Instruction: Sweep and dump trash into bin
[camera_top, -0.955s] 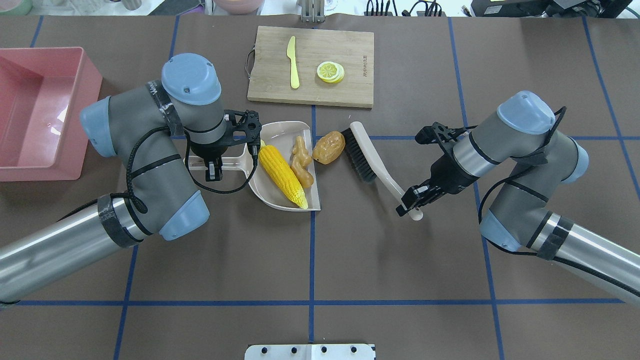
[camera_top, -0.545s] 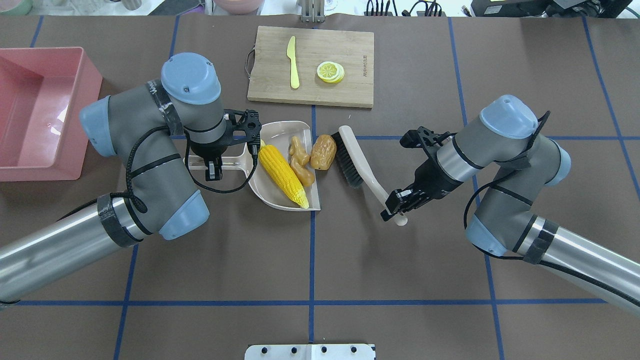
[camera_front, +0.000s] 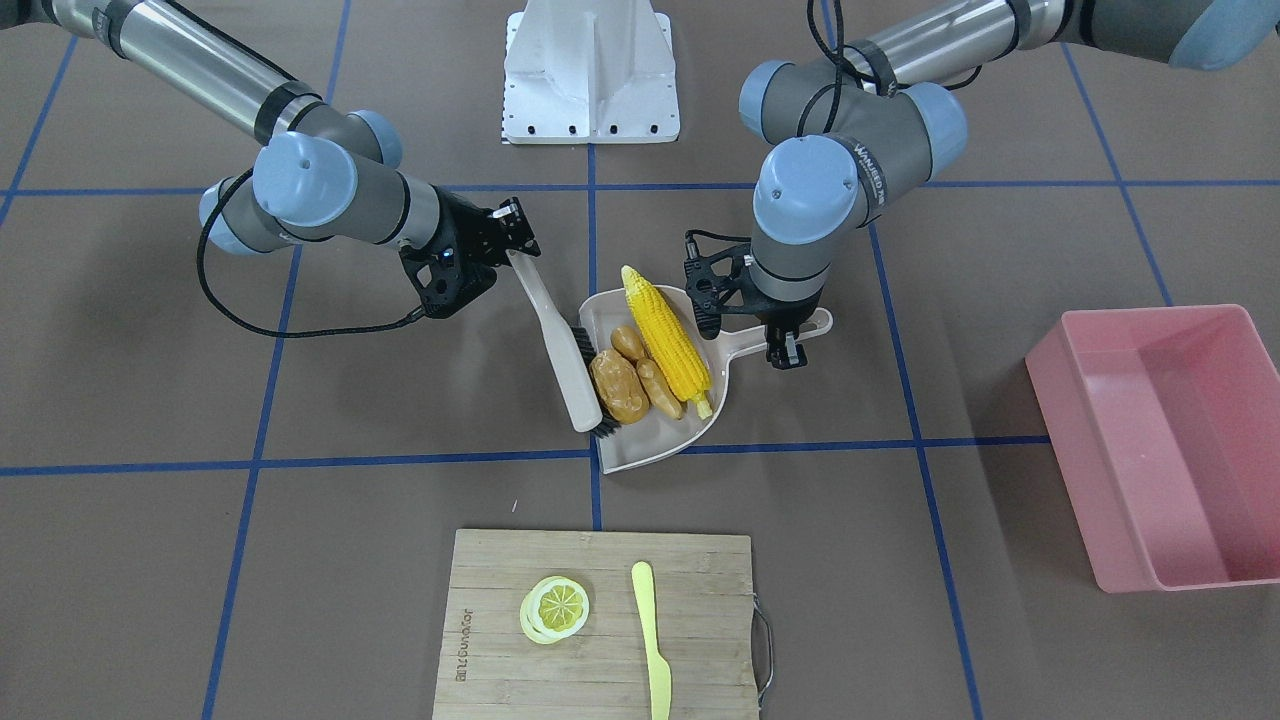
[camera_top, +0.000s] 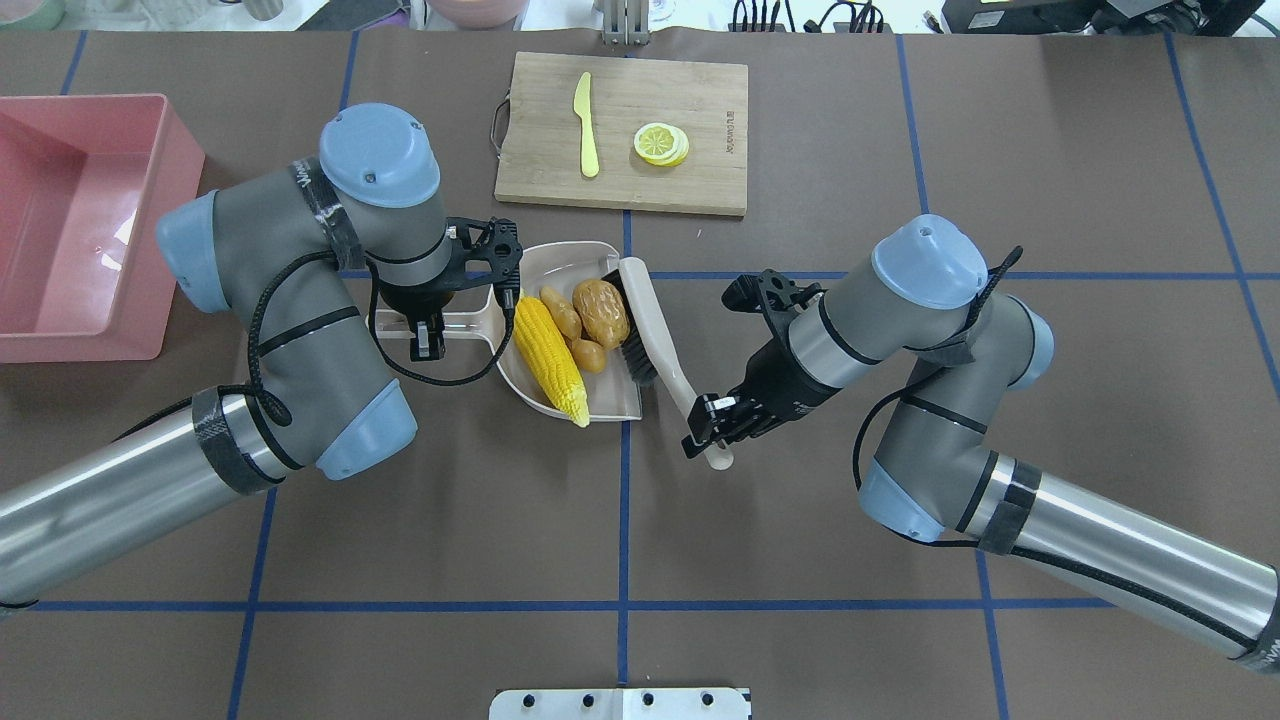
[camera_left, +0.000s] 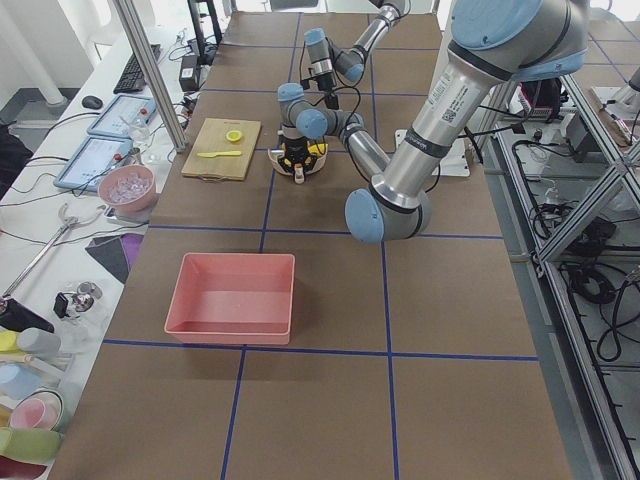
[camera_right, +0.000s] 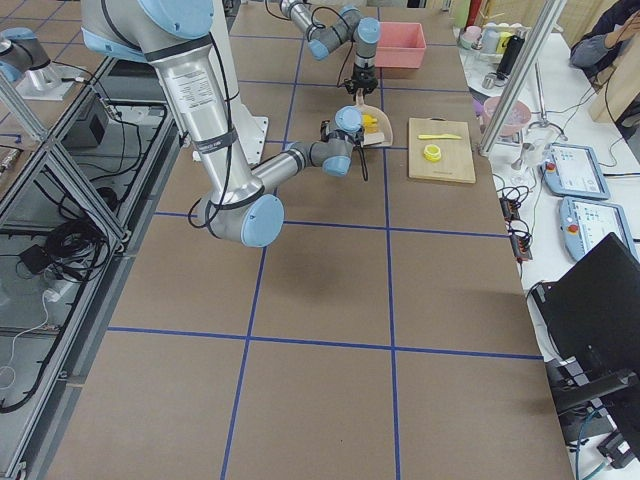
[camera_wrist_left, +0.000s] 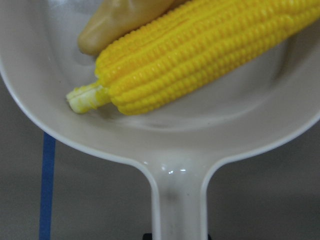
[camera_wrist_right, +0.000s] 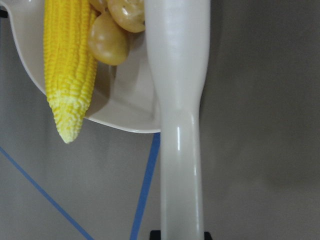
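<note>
- The left end effector (camera_top: 428, 337) is closed on the handle of a beige plastic dustpan (camera_top: 603, 397). The left wrist view shows that handle running straight down between the fingers.
- The dustpan lies flat on the brown worktop (camera_top: 800, 520), which is marked with blue tape lines. Its open mouth faces the robot's right.
- All three pieces of trash are inside the pan:
  - The yellow toy corn cob (camera_top: 548, 358) lies lengthwise on the handle side. Its pale tip reaches past the pan's near edge.
  - The knobbly tan ginger root (camera_top: 567, 318) lies just beside the corn, between it and the potato.
  - The glossy brown potato (camera_top: 600, 312) sits nearest the mouth, in the far half of the pan.
- The right end effector (camera_top: 712, 425) is clamped on the end of the handle of a beige hand brush with black bristles (camera_top: 648, 310).
- The brush head stands across the pan's mouth, with its bristles right against the potato.
- The large rectangular pink plastic tub (camera_top: 60, 250) sits at the worktop's far left edge, well apart from the dustpan and beyond the left arm.
- A wooden cutting board (camera_top: 700, 175) lies past the dustpan on the far side. It carries a pale yellow knife (camera_top: 586, 125) and a lemon slice (camera_top: 660, 143).
</note>
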